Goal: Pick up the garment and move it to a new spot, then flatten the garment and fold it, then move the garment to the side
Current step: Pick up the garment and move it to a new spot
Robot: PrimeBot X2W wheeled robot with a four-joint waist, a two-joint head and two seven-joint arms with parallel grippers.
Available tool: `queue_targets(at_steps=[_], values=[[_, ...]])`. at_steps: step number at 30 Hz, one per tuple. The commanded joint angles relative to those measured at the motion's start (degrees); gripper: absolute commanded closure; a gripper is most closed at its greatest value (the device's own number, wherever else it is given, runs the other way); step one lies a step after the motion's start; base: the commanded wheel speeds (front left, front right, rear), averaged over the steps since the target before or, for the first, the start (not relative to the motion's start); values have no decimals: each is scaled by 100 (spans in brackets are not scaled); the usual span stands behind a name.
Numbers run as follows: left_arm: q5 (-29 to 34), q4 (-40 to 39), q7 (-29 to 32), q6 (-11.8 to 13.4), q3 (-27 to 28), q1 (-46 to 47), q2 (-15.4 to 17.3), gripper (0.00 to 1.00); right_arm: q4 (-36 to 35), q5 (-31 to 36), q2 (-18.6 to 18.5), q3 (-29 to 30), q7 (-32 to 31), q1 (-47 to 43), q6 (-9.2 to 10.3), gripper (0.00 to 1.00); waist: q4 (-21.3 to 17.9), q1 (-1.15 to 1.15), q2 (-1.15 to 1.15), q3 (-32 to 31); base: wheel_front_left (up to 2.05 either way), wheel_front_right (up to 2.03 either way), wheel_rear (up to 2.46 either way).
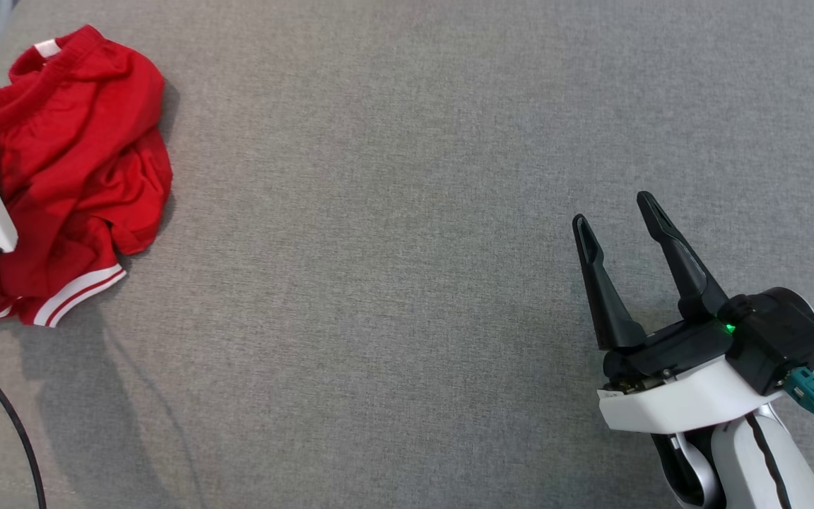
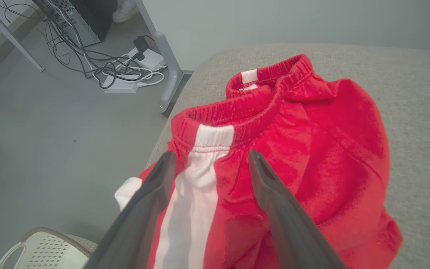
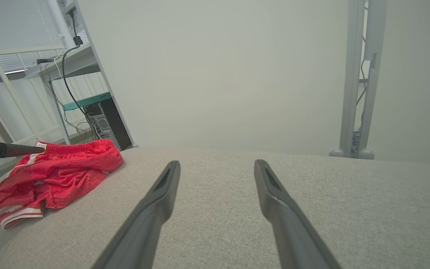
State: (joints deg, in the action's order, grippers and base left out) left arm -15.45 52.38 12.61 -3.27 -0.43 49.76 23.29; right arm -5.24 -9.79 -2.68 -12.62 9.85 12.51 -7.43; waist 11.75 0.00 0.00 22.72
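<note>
The left gripper (image 2: 211,155) hovers, fingers (image 2: 151,198) spread, astride the white side stripe (image 2: 196,186) of the crumpled red shorts with white trim (image 2: 330,123), which lie at the left edge of the grey fabric-covered tabletop (image 1: 407,283). A pinch just below the elastic waistband (image 2: 237,108), lifted inward from the drop, looks safest. The right gripper (image 1: 613,211) hangs open, well apart; beyond the edge, tangled cables (image 2: 99,63) lie on the floor (image 2: 50,130)

Grey fabric surface (image 1: 393,297). Red shorts (image 1: 75,162) with white stripes lie crumpled on it, upper left of head view, at its edge.
</note>
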Motion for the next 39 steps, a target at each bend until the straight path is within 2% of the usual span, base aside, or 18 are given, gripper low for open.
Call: queue_targets(at_steps=[1,10,11,12,13,21,27,35,39], values=[[50,129,8,36,-13,168,64,0,-54,50,-39,2,-42,32,-11,0,-46,0,0,77,0,0,0],[37,727,-23,138,-61,596,202,0,-118,149,-38,-115,-83,110,-11,0,-227,0,0,279,0,0,0],[51,773,-60,138,-77,607,219,25,-112,171,-39,-138,-54,122,-11,0,-251,0,0,289,0,0,0],[50,820,-77,144,-82,631,231,76,-101,173,-39,-140,-24,124,-11,0,-265,0,0,295,0,0,0],[34,861,-112,145,-79,653,246,100,-88,145,-39,-126,-2,123,-11,0,-277,0,0,299,0,0,0],[44,1054,-379,62,-183,763,209,100,27,93,-38,-106,106,109,-11,0,-244,0,0,205,0,0,0],[-125,1013,-847,-60,-124,825,113,100,175,-30,-38,-73,214,110,-11,0,-163,0,0,-107,0,0,0],[-468,693,-1626,-277,6,800,-100,100,402,-209,-38,32,347,-27,-11,0,-57,0,0,-724,0,0,0],[-646,385,-1897,-332,10,668,-350,100,520,-309,-38,146,408,-151,-11,0,-15,0,0,-1053,0,0,0]])
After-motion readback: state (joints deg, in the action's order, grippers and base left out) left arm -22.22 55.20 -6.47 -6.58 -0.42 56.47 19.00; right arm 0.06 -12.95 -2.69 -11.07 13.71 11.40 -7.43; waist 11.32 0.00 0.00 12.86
